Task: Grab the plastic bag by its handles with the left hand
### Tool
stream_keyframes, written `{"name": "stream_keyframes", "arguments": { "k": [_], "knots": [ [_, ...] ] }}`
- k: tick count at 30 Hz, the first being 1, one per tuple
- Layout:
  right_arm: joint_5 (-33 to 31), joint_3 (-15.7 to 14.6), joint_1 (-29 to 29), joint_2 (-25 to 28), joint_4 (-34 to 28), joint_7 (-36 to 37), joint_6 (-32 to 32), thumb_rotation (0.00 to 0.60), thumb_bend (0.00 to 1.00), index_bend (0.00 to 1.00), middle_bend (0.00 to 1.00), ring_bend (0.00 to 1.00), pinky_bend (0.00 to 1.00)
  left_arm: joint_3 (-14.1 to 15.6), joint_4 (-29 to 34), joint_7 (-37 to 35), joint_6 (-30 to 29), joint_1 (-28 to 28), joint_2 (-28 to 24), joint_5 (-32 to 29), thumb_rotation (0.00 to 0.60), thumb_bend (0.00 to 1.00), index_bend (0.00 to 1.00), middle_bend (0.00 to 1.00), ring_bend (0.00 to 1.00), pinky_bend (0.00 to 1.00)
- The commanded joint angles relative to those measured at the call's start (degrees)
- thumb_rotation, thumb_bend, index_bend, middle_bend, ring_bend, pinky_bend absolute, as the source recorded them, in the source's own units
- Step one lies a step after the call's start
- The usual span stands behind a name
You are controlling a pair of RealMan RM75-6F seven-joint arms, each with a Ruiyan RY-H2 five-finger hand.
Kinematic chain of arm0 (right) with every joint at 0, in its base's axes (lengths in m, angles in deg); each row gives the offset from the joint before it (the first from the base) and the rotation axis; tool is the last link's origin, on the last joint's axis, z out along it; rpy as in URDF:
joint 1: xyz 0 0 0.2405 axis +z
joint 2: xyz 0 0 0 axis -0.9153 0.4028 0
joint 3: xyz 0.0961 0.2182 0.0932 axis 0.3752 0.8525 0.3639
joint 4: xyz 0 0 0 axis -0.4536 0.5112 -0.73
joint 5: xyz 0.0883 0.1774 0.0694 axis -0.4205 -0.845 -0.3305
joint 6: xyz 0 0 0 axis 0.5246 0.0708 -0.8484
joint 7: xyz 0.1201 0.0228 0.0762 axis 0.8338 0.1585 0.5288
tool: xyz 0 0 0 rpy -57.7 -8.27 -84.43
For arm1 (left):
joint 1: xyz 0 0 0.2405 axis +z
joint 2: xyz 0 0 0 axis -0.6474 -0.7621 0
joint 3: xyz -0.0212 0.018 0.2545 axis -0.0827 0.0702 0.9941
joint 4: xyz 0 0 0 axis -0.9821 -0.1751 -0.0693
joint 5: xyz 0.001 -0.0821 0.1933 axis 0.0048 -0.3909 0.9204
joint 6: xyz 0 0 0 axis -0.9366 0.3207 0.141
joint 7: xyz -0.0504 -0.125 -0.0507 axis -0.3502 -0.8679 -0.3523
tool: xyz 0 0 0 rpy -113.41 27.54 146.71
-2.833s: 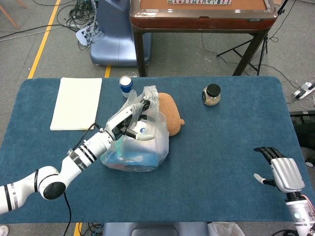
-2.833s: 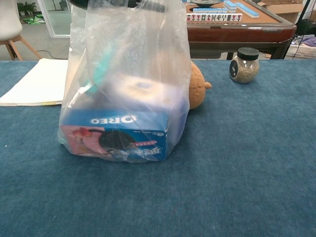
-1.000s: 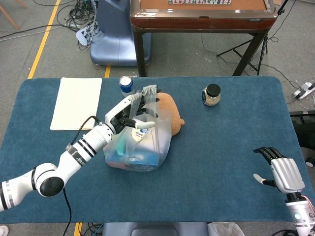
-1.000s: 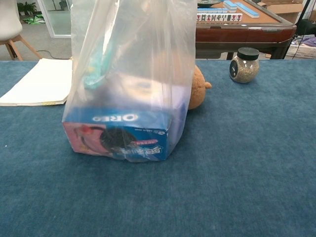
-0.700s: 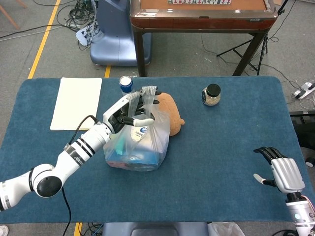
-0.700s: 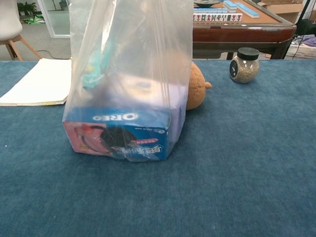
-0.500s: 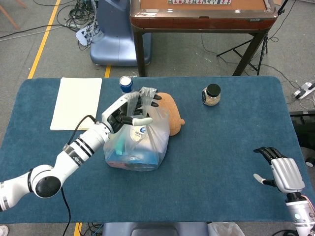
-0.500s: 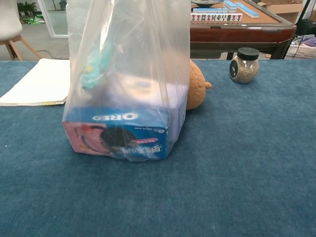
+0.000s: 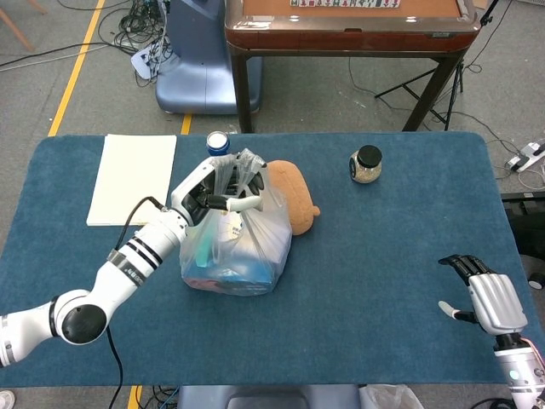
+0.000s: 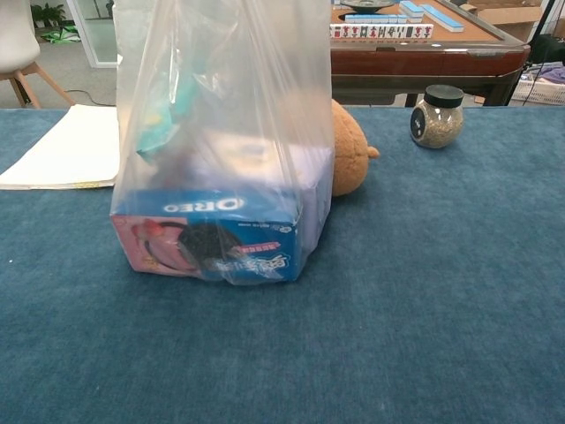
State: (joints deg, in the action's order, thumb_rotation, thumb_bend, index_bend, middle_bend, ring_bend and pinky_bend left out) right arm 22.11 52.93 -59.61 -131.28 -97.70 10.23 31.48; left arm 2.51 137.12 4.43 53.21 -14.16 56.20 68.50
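A clear plastic bag stands on the blue table with an Oreo box and other packets inside. In the head view my left hand grips the bunched handles at the bag's top, and the film is drawn up taut. The chest view cuts off the bag's top, so the hand is out of that frame. My right hand is held open above the table at the near right corner, far from the bag.
A brown plush toy leans against the bag's far right side. A blue-capped bottle stands just behind the bag. A jar sits at the back right, a white pad at the back left.
My left hand has risen with the handles, pulling the bag taller and tauter. The right hand has stayed still.
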Motion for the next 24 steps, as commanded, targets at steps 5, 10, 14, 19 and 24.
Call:
{"name": "stream_keyframes", "arguments": {
  "k": [5,10,14,19,24],
  "knots": [
    [0.0,0.0,0.0,0.0,0.0,-0.1,0.0,0.6,0.0,0.3,0.28,0.23,0.52,2.4,2.5,8.4,-8.3,-3.7,-0.6,-8.7,0.6,0.12,0.51,0.7,0.63,0.83],
    [0.0,0.0,0.0,0.0,0.0,-0.1,-0.1,0.6,0.0,0.3,0.28,0.23,0.52,2.6,3.9,13.3,-13.5,-5.4,-0.3,-13.6,0.6,0.2,0.56,0.74,0.67,0.87],
    [-0.1,0.0,0.0,-0.1,0.0,-0.2,-0.1,0.6,0.0,0.3,0.28,0.23,0.52,2.2,4.9,16.0,-16.6,-6.1,-0.1,-16.3,0.6,0.28,0.58,0.75,0.69,0.89],
    [-0.1,-0.1,0.1,-0.1,0.0,-0.2,-0.2,0.6,0.0,0.3,0.28,0.23,0.52,1.2,5.9,18.4,-18.9,-6.2,-0.1,-18.4,0.6,0.32,0.59,0.76,0.7,0.89],
    [-0.1,-0.1,0.1,-0.2,0.0,-0.2,-0.3,0.6,0.0,0.3,0.28,0.23,0.52,-0.1,6.9,20.3,-20.5,-6.0,-0.8,-20.0,0.6,0.33,0.59,0.77,0.7,0.9]
  ]
}}
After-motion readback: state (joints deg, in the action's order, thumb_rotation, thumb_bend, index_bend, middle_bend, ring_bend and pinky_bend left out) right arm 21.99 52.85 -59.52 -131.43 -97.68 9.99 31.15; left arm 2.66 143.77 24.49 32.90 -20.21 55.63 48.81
